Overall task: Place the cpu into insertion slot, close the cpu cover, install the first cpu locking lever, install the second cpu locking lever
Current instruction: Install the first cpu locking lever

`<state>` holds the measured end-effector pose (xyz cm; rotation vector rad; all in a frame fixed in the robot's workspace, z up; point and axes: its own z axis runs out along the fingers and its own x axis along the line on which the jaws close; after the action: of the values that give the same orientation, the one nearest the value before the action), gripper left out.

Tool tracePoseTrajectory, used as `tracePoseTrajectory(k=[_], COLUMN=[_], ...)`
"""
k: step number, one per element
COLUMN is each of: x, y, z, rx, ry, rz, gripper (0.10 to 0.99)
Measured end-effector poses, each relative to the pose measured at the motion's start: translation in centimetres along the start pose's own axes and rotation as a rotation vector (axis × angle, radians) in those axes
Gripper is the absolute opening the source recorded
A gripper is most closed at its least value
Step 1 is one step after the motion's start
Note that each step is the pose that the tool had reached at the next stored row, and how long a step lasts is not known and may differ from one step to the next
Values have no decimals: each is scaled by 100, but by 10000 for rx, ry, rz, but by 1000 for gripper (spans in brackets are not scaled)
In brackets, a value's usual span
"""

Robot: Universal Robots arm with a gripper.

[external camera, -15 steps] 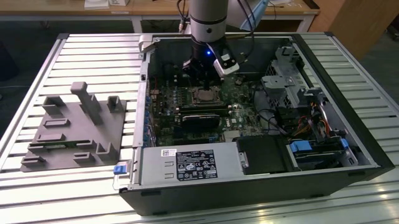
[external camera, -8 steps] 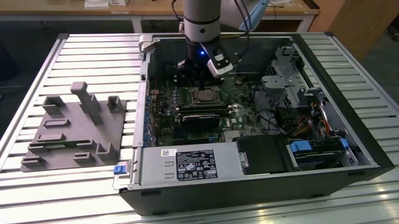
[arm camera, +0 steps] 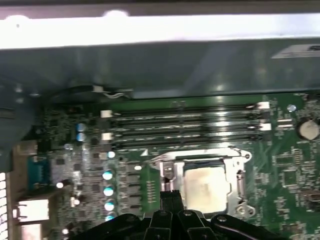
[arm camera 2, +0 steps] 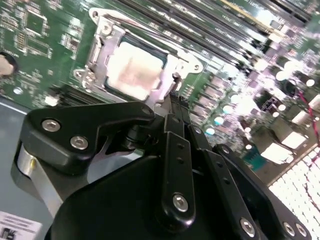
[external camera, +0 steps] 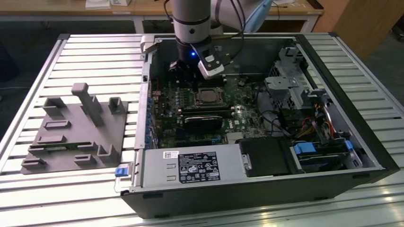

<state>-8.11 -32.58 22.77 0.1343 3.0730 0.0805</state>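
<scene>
The cpu lies flat in the insertion slot on the green board, its dull silver top showing. The cpu cover, a thin silvery frame, lies down around it. In both wrist views my gripper is shut with nothing between its black fingers. Its tips sit right beside one edge of the cover frame; I cannot tell whether they touch it or a locking lever. In the exterior view the gripper hangs inside the open case, just behind the slot.
The computer case lies open on a slatted metal table. Long black memory slots run beside the socket. A black card, drive bays and cables crowd the case. A grey fixture block stands at the exterior view's left.
</scene>
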Motion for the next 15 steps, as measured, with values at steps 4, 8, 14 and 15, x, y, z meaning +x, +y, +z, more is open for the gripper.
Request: tracePoseTrajectory(k=[4,8,14,15], x=[100,183,193,192], y=[-9,-16,-13,-12], z=[-7,-12,-93,-106], rx=[-1,-34,-51,-57], ry=[-12,-18,-80,-89], rz=[0,2,-2,-3], gripper=[106,106,106,106])
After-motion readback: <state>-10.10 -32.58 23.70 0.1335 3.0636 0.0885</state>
